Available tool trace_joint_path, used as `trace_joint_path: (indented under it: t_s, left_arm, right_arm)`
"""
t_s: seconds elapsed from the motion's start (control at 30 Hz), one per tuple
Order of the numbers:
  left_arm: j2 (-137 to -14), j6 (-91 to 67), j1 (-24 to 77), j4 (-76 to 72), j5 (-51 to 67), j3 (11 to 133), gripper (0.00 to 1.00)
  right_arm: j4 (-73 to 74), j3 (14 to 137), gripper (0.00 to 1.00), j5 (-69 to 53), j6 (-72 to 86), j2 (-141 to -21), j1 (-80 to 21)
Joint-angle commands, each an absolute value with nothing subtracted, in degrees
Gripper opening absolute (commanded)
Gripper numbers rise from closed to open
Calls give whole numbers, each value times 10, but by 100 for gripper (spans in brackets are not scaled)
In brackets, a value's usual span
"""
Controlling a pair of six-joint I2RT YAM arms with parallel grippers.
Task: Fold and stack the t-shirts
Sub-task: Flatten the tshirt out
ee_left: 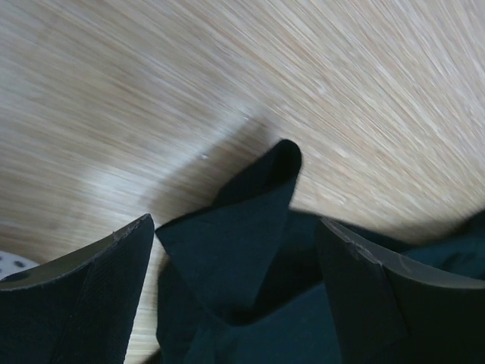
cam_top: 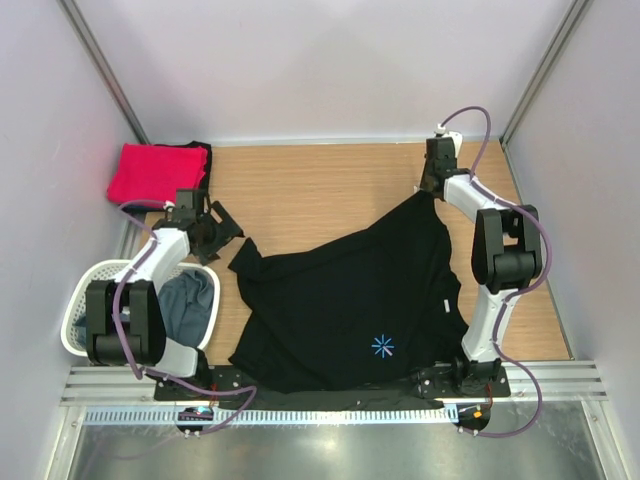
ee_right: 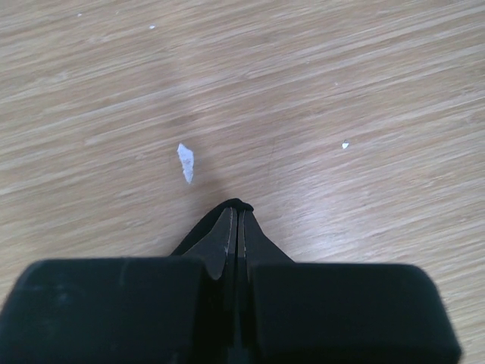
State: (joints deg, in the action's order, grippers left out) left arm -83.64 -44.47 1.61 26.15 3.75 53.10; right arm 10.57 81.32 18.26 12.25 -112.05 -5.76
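The large black t-shirt [cam_top: 350,300], with its light-blue starburst mark [cam_top: 382,346], lies crumpled across the middle of the table. My right gripper [cam_top: 427,188] is shut on its far right corner; in the right wrist view [ee_right: 236,211] a sliver of black cloth shows between the closed tips, low over the wood. My left gripper [cam_top: 226,232] is open beside the shirt's left sleeve [cam_top: 243,256]. In the left wrist view [ee_left: 236,224] a fold of the black cloth [ee_left: 235,243] lies between the spread fingers [ee_left: 98,296]. The red t-shirt [cam_top: 152,172] lies folded at the far left. The grey-blue t-shirt [cam_top: 190,305] sits in the basket.
The white lattice basket [cam_top: 80,300] stands at the left edge beside the left arm. A dark cloth [cam_top: 203,152] shows at the red shirt's far edge. Small white flecks [ee_right: 186,161] lie on the wood. Walls close in the table on three sides.
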Motion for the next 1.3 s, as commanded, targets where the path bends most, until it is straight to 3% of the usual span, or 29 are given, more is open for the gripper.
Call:
trace_joint_path:
  t_s: [0.0, 0.3, 0.6, 1.0, 1.17, 1.27]
  left_arm:
    - [-845, -432, 18, 229, 113, 535, 87]
    - [-882, -423, 18, 215, 149, 536, 83]
    - [-920, -445, 40, 170, 176, 538, 79]
    - [-997, -512, 65, 58, 182, 539, 65]
    - [-1005, -534, 83, 54, 135, 535, 53]
    - [-1005, -545, 83, 53, 102, 533, 51]
  right_arm:
    - [110, 853, 1, 201, 129, -1129, -32]
    - [117, 812, 1, 221, 135, -1102, 48]
    - [108, 778, 1, 198, 149, -1086, 66]
    - [110, 770, 1, 192, 149, -1089, 66]
    - [117, 773, 1, 192, 147, -1090, 66]
    - [120, 773, 1, 197, 146, -1090, 67]
